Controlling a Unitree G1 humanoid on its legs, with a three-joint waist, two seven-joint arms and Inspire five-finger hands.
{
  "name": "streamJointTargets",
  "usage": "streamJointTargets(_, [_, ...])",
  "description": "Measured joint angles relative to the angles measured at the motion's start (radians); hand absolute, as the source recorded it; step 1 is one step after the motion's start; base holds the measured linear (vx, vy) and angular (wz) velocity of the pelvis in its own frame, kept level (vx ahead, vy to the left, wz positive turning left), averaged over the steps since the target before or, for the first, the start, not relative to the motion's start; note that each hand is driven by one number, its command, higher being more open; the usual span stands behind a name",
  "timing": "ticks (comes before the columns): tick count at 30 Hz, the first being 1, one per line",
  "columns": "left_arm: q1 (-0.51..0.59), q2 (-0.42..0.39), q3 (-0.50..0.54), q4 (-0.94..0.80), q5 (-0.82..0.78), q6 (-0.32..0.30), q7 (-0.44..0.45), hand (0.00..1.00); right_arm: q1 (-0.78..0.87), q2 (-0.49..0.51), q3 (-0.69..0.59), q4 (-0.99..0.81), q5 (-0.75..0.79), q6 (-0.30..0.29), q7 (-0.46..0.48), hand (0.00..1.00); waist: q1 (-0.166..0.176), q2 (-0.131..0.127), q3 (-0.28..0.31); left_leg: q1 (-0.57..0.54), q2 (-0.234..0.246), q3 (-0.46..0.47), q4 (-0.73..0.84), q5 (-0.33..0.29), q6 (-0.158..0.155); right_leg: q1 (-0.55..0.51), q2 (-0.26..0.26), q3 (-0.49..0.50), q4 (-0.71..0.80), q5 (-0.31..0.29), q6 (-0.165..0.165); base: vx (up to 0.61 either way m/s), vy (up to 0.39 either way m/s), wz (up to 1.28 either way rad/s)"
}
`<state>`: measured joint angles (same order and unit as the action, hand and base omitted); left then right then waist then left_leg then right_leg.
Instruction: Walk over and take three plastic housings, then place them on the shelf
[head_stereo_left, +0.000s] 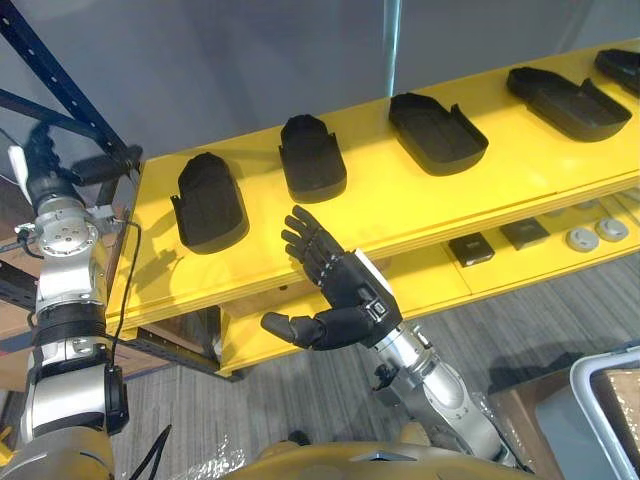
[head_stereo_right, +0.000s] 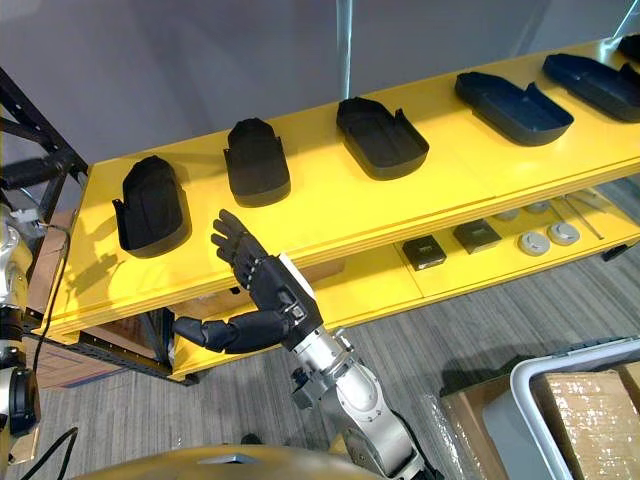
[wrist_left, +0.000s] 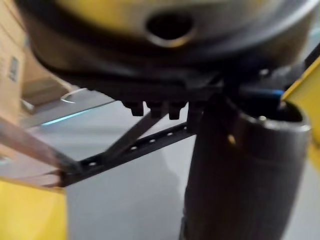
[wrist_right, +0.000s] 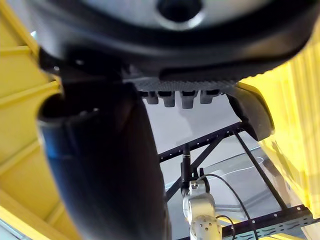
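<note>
Housings (head_stereo_left: 312, 157) in a row on yellow shelf (head_stereo_left: 400, 200), right hand (head_stereo_left: 345, 282) empty, fingers (head_stereo_left: 302, 233) straight

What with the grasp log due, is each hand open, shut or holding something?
Left hand: open, empty.
Right hand: open, empty, before the yellow shelf.

Two little flat black squares (head_stereo_right: 424, 251) are lying side by side, and two round grey discs (head_stereo_right: 533, 243) are sitting just to the right of them. A grey floor (head_stereo_right: 450, 330) is stretching out below. A pale bin (head_stereo_right: 580, 355) is standing on it at the lower right, and a brown cardboard box (head_stereo_right: 590, 410) is sitting inside. A dark blue rack (head_stereo_left: 55, 78) is standing at the left, in front of a plain grey wall (head_stereo_right: 200, 60). A thin pale strip (head_stereo_left: 393, 45) is running up that wall.
</note>
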<state>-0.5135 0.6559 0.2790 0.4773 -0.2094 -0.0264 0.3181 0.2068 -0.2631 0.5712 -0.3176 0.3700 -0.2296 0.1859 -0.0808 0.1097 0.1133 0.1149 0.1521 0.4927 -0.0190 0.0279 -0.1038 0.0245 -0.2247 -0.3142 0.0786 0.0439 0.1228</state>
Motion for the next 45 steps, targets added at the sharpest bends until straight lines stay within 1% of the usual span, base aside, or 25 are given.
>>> streamJointTargets(1, [0.0, -0.001, -0.023, -0.031, -0.041, -0.03, -0.003, 1.0, 0.004, 0.004, -0.004, 0.0, -0.017, -0.007, -0.014, 1.0, -0.002, -0.002, -0.005, 0.005, 0.0, 0.0, 0.0, 0.0, 0.0, 0.009, 0.0, -0.004, -0.003, 0.0, 0.0, 0.02, 0.002, 0.04])
streamJointTargets(3, [0.002, -0.016, -0.047, -0.082, -0.096, -0.065, -0.021, 1.0, 0.005, 0.006, -0.014, 0.003, -0.065, -0.016, -0.041, 1.0, -0.002, -0.004, -0.007, 0.018, 0.0, 0.0, 0.0, -0.001, -0.001, 0.026, 0.001, -0.006, -0.012, 0.002, 0.001, 0.01, 0.003, 0.02])
streamJointTargets(4, [0.014, -0.035, -0.06, -0.135, -0.138, -0.093, -0.038, 1.0, 0.004, 0.007, -0.028, 0.016, -0.121, -0.027, -0.063, 1.0, -0.002, -0.006, -0.019, 0.019, 0.0, 0.0, -0.001, -0.002, -0.001, 0.03, 0.002, -0.008, -0.015, 0.002, 0.001, 0.0, 0.0, 0.0])
streamJointTargets(6, [0.055, -0.068, -0.07, -0.236, -0.174, -0.12, -0.066, 1.0, -0.009, 0.005, -0.065, 0.055, -0.211, -0.04, -0.09, 1.0, -0.005, -0.009, -0.033, 0.02, 0.0, 0.0, -0.001, -0.001, -0.001, 0.031, 0.003, -0.008, -0.018, 0.003, 0.001, 0.0, 0.0, 0.0])
streamJointTargets(7, [0.085, -0.091, -0.078, -0.289, -0.185, -0.132, -0.079, 1.0, -0.017, 0.004, -0.095, 0.078, -0.255, -0.041, -0.103, 1.0, -0.005, -0.008, -0.039, 0.02, 0.0, -0.001, -0.001, -0.001, -0.001, 0.032, 0.004, -0.008, -0.022, 0.006, 0.002, 0.0, 0.0, 0.0])
streamJointTargets(9, [0.208, -0.174, -0.094, -0.444, -0.192, -0.146, -0.113, 1.0, -0.073, -0.013, -0.188, 0.168, -0.371, -0.041, -0.148, 1.0, -0.003, -0.007, -0.049, 0.021, -0.001, -0.004, -0.001, -0.001, -0.001, 0.039, 0.011, -0.008, -0.034, 0.013, 0.004, 0.0, -0.004, 0.02])
streamJointTargets(10, [0.268, -0.213, -0.104, -0.503, -0.192, -0.146, -0.126, 1.0, -0.1, -0.023, -0.229, 0.206, -0.405, -0.041, -0.164, 1.0, -0.001, -0.007, -0.049, 0.021, 0.0, -0.009, -0.001, 0.0, 0.0, 0.045, 0.013, -0.012, -0.039, 0.017, 0.003, -0.01, -0.012, 0.11])
streamJointTargets(11, [0.357, -0.278, -0.112, -0.579, -0.192, -0.144, -0.148, 1.0, -0.137, -0.041, -0.281, 0.253, -0.45, -0.038, -0.18, 1.0, 0.004, -0.008, -0.049, 0.021, 0.0, -0.018, -0.001, 0.001, 0.0, 0.057, 0.017, -0.021, -0.058, 0.025, 0.002, -0.01, -0.01, 0.14])
streamJointTargets(12, [0.403, -0.311, -0.117, -0.612, -0.192, -0.144, -0.158, 1.0, -0.156, -0.052, -0.305, 0.276, -0.471, -0.037, -0.187, 1.0, 0.006, -0.008, -0.049, 0.02, 0.0, -0.023, -0.001, 0.002, 0.0, 0.065, 0.019, -0.027, -0.068, 0.03, 0.004, 0.0, -0.015, 0.26])
streamJointTargets(13, [0.507, -0.388, -0.144, -0.664, -0.192, -0.141, -0.186, 1.0, -0.195, -0.089, -0.365, 0.322, -0.528, -0.03, -0.2, 1.0, 0.023, -0.008, -0.049, 0.018, 0.0, -0.04, -0.001, 0.007, 0.0, 0.08, 0.022, -0.044, -0.083, 0.035, 0.004, 0.0, -0.017, 0.27])
streamJointTargets(14, [0.544, -0.409, -0.157, -0.676, -0.192, -0.138, -0.196, 1.0, -0.21, -0.104, -0.381, 0.335, -0.544, -0.022, -0.201, 1.0, 0.031, -0.008, -0.049, 0.016, 0.0, -0.048, -0.001, 0.008, 0.0, 0.085, 0.023, -0.052, -0.088, 0.037, 0.004, 0.0, -0.015, 0.38])
streamJointTargets(15, [0.608, -0.439, -0.182, -0.688, -0.191, -0.126, -0.214, 1.0, -0.245, -0.137, -0.401, 0.363, -0.568, -0.007, -0.201, 1.0, 0.043, -0.01, -0.048, 0.014, -0.001, -0.064, -0.001, 0.012, -0.002, 0.1, 0.028, -0.068, -0.097, 0.039, 0.002, 0.0, -0.011, 0.28])
streamJointTargets(17, [0.663, -0.464, -0.206, -0.69, -0.191, -0.113, -0.228, 1.0, -0.291, -0.172, -0.405, 0.396, -0.602, 0.01, -0.199, 1.0, 0.06, -0.014, -0.049, 0.012, 0.003, -0.08, -0.004, 0.016, -0.003, 0.108, 0.036, -0.081, -0.101, 0.039, 0.001, -0.02, -0.026, 0.29])
streamJointTargets(19, [0.71, -0.484, -0.251, -0.7, -0.187, -0.097, -0.236, 1.0, -0.368, -0.196, -0.399, 0.441, -0.643, 0.029, -0.19, 1.0, 0.079, -0.023, -0.046, -0.003, 0.007, -0.113, -0.011, 0.034, -0.004, 0.116, 0.043, -0.115, -0.109, 0.042, -0.004, -0.04, -0.037, 0.39])
streamJointTargets(20, [0.72, -0.488, -0.261, -0.71, -0.185, -0.096, -0.238, 1.0, -0.39, -0.201, -0.395, 0.454, -0.654, 0.033, -0.188, 1.0, 0.084, -0.026, -0.045, -0.004, 0.007, -0.119, -0.019, 0.041, -0.003, 0.118, 0.045, -0.12, -0.114, 0.043, -0.006, -0.05, -0.021, 0.31])
streamJointTargets(21, [0.732, -0.494, -0.288, -0.735, -0.183, -0.096, -0.255, 1.0, -0.451, -0.212, -0.385, 0.5, -0.687, 0.048, -0.183, 1.0, 0.107, -0.036, -0.039, -0.004, 0.008, -0.131, -0.041, 0.06, -0.003, 0.118, 0.051, -0.132, -0.118, 0.046, -0.01, -0.05, -0.013, 0.26])
streamJointTargets(23, [0.742, -0.493, -0.3, -0.757, -0.184, -0.097, -0.268, 1.0, -0.492, -0.214, -0.379, 0.534, -0.72, 0.052, -0.177, 1.0, 0.11, -0.044, -0.033, -0.007, 0.008, -0.144, -0.051, 0.07, -0.003, 0.12, 0.052, -0.147, -0.118, 0.046, -0.01, -0.04, -0.007, 0.23])
streamJointTargets(24, [0.751, -0.493, -0.311, -0.77, -0.185, -0.1, -0.28, 1.0, -0.527, -0.216, -0.372, 0.561, -0.74, 0.062, -0.175, 1.0, 0.114, -0.051, -0.03, -0.006, 0.006, -0.15, -0.064, 0.079, -0.005, 0.12, 0.054, -0.153, -0.118, 0.047, -0.011, -0.02, 0.012, 0.16])
streamJointTargets(26, [0.753, -0.493, -0.324, -0.77, -0.186, -0.1, -0.29, 1.0, -0.572, -0.223, -0.36, 0.6, -0.75, 0.072, -0.175, 1.0, 0.13, -0.059, -0.025, -0.01, 0.005, -0.155, -0.065, 0.086, 0.001, 0.12, 0.052, -0.16, -0.118, 0.047, -0.011, -0.02, 0.017, 0.12])
streamJointTargets(29, [0.76, -0.493, -0.328, -0.769, -0.195, -0.103, -0.313, 1.0, -0.679, -0.259, -0.323, 0.696, -0.788, 0.074, -0.173, 1.0, 0.136, -0.073, -0.016, -0.023, 0.001, -0.175, -0.066, 0.094, 0.004, 0.12, 0.05, -0.178, -0.119, 0.049, -0.011, 0.0, 0.014, 0.17])
streamJointTargets(30, [0.763, -0.493, -0.331, -0.769, -0.201, -0.103, -0.316, 1.0, -0.697, -0.262, -0.319, 0.714, -0.799, 0.074, -0.173, 1.0, 0.141, -0.074, -0.016, -0.023, 0.001, -0.175, -0.066, 0.095, 0.005, 0.12, 0.05, -0.178, -0.119, 0.049, -0.011, 0.01, 0.014, 0.06])
streamJointTargets(32, [0.764, -0.493, -0.346, -0.769, -0.217, -0.103, -0.33, 1.0, -0.756, -0.292, -0.29, 0.76, -0.809, 0.075, -0.169, 1.0, 0.16, -0.075, -0.015, -0.026, 0.0, -0.18, -0.067, 0.096, 0.005, 0.12, 0.05, -0.182, -0.119, 0.052, -0.011, 0.02, 0.014, 0.06])
streamJointTargets(38, [0.764, -0.493, -0.365, -0.768, -0.223, -0.102, -0.35, 1.0, -0.9, -0.295, -0.209, 0.857, -0.835, 0.076, -0.104, 1.0, 0.162, -0.08, -0.01, -0.038, 0.0, -0.196, -0.067, 0.107, 0.005, 0.119, 0.05, -0.2, -0.12, 0.052, -0.011, 0.01, 0.002, 0.07])
streamJointTargets(42, [0.763, -0.493, -0.365, -0.768, -0.225, -0.101, -0.353, 1.0, -0.981, -0.295, -0.146, 0.933, -0.834, 0.075, -0.038, 1.0, 0.166, -0.088, 0.005, -0.038, -0.001, -0.196, -0.067, 0.109, 0.007, 0.119, 0.049, -0.2, -0.12, 0.053, -0.012, 0.0, 0.0, 0.0])
streamJointTargets(45, [0.762, -0.494, -0.365, -0.767, -0.225, -0.098, -0.352, 1.0, -1.019, -0.295, -0.127, 0.983, -0.834, 0.076, 0.016, 1.0, 0.169, -0.086, 0.01, -0.038, -0.002, -0.197, -0.067, 0.111, 0.007, 0.119, 0.048, -0.2, -0.119, 0.053, -0.012, 0.0, 0.0, 0.0])
